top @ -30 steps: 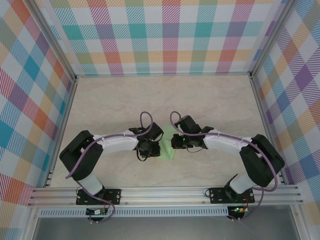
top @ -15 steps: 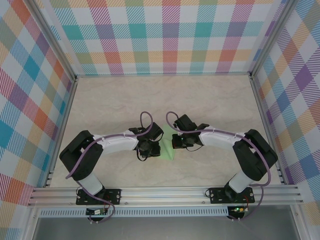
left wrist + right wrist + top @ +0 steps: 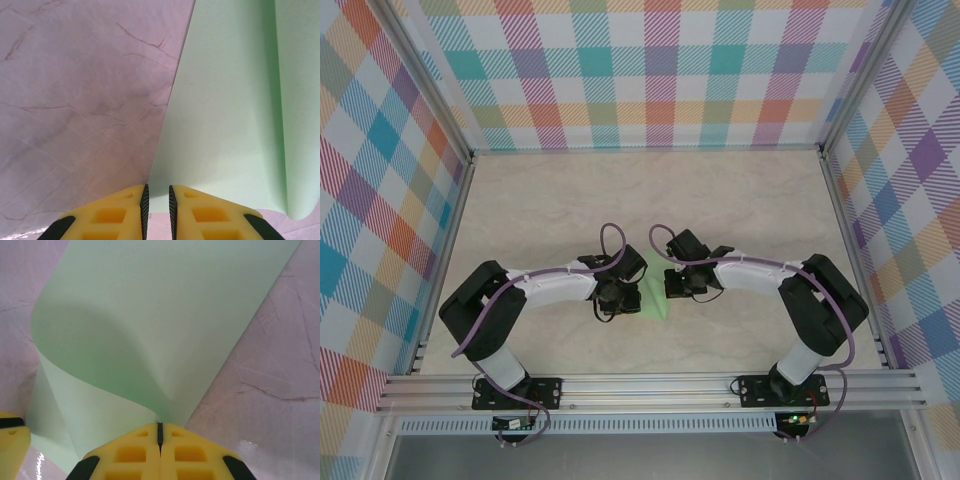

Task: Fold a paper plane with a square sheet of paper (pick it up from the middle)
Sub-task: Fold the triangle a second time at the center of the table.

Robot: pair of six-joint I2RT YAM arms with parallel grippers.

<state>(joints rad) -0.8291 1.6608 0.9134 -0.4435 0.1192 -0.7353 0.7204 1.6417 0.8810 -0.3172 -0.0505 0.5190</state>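
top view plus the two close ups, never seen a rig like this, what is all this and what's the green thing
Two robot arms are bolted at the near edge of a table, each ending in a two-finger gripper. The top view looks down from above and behind them. The close-ups come from wrist cameras; the yellow wedges are the gripper fingers. The green thing is paper on the table between the arms. The right gripper is shut on its edge, curling it up. The left gripper has a slit between its fingers at the paper's other side; whether it touches I can't tell.
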